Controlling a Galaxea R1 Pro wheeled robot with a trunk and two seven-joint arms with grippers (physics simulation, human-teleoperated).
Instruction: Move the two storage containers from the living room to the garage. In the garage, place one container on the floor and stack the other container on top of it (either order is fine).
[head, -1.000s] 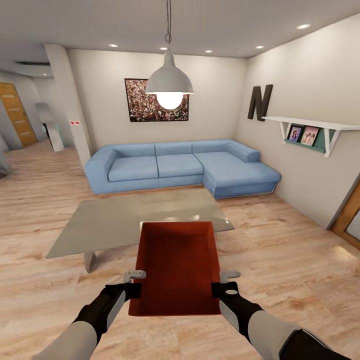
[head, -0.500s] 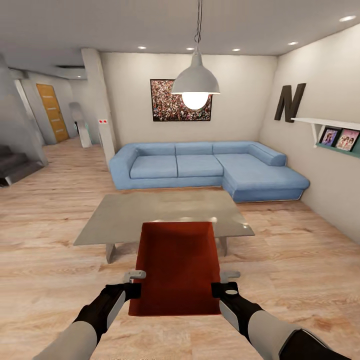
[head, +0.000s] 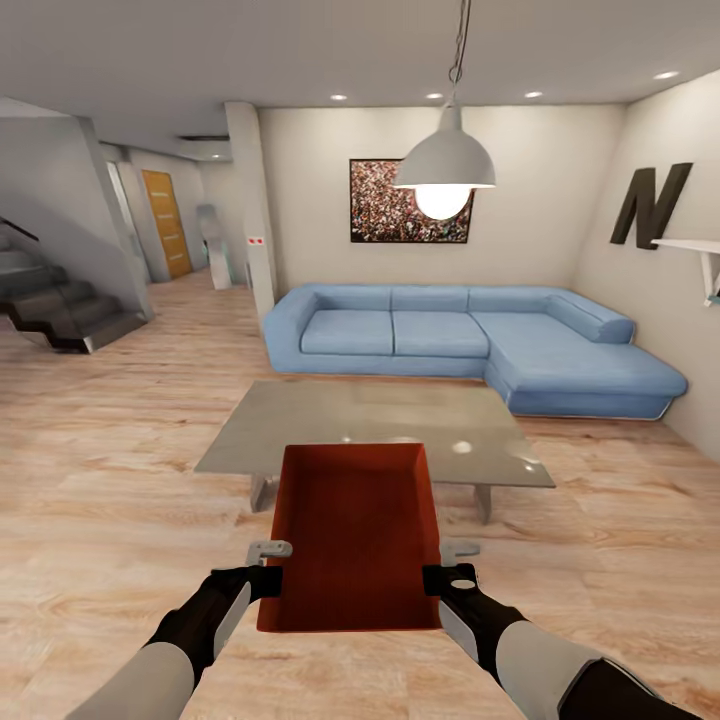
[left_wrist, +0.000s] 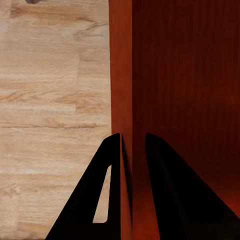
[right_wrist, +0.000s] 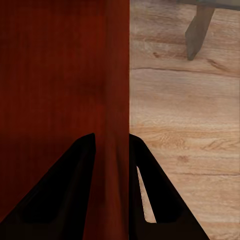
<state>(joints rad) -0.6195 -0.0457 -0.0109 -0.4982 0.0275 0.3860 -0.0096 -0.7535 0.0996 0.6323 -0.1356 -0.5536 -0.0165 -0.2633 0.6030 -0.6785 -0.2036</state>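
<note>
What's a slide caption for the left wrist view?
Left gripper jaws clamped astride the side wall of the orange-red storage container, carried above the light wood-plank floor.

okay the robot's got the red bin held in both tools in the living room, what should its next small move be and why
Probably keep turning the base toward the hallway, grip unchanged. The storage container is clamped on its side walls by the left tool and right tool, above wood-plank floor, with the coffee table just ahead.
</note>
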